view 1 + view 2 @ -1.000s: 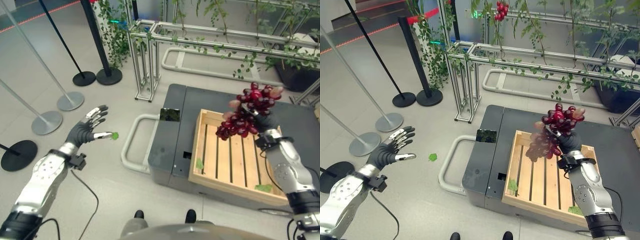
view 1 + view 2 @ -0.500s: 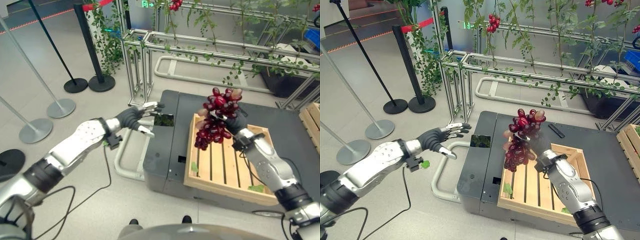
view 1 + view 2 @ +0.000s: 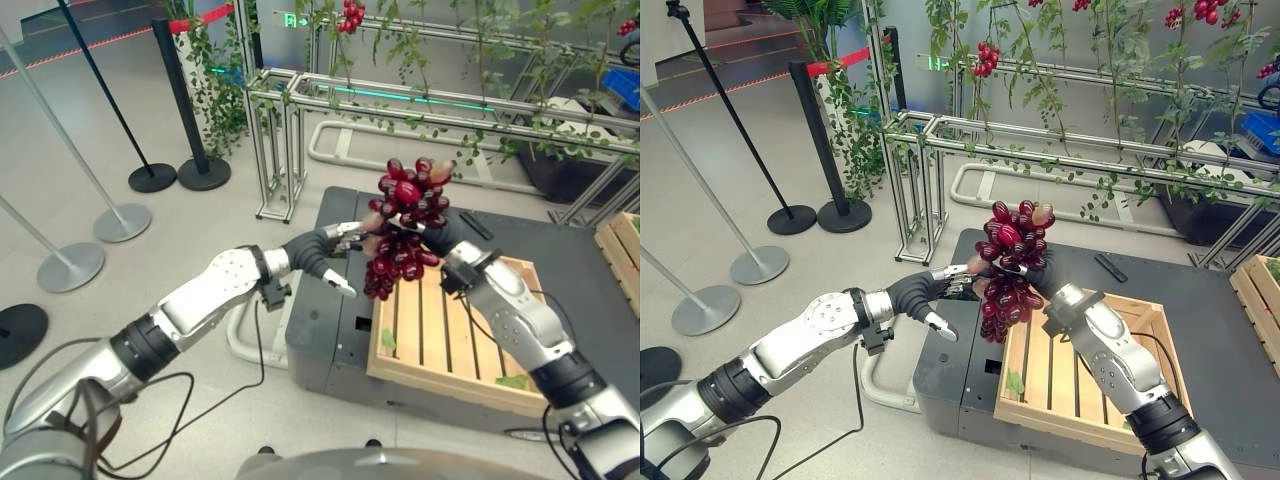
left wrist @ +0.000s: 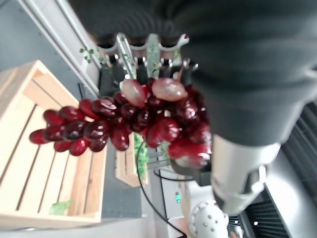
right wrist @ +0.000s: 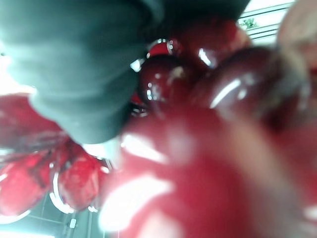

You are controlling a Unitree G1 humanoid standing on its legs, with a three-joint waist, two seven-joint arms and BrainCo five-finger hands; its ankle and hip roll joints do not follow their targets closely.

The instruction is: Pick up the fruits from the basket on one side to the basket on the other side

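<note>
Right hand point(image 3: 440, 240): raised above the left side of the crate point(image 3: 470, 325), fingers curled round the upper part of the grapes point(image 3: 400, 225). The bunch is clear of the crate and hangs from the hand, long axis running downward and slightly toward the robot's left, lower tip over the crate's left rim.

Left hand point(image 3: 325, 250): reaches in from the left, fingers straight and spread, thumb apart, holding nothing. Its fingertips point(image 3: 352, 229) lie at the left side of the bunch at mid height; the eye views do not settle whether they touch the fruit or stand just beside it. The left wrist view shows the bunch right at the fingertips.

Relation governing the next move: the grapes lie directly to the right of the left hand, with the lower half of the bunch free. Judgement: a hand-over from right to left is in progress, and the left hand must close on that free part before the right lets go.

Surroundings: the crate sits on a dark platform point(image 3: 590, 250), whose left edge lies under the left hand. Open floor point(image 3: 150, 270) lies well to the left. A metal frame point(image 3: 275, 130) with vines stands behind, apart from both arms. Stanchions point(image 3: 120, 215) stand further left.

Risk, as judged: loose grapes may drop if the grip is shallow.
</note>
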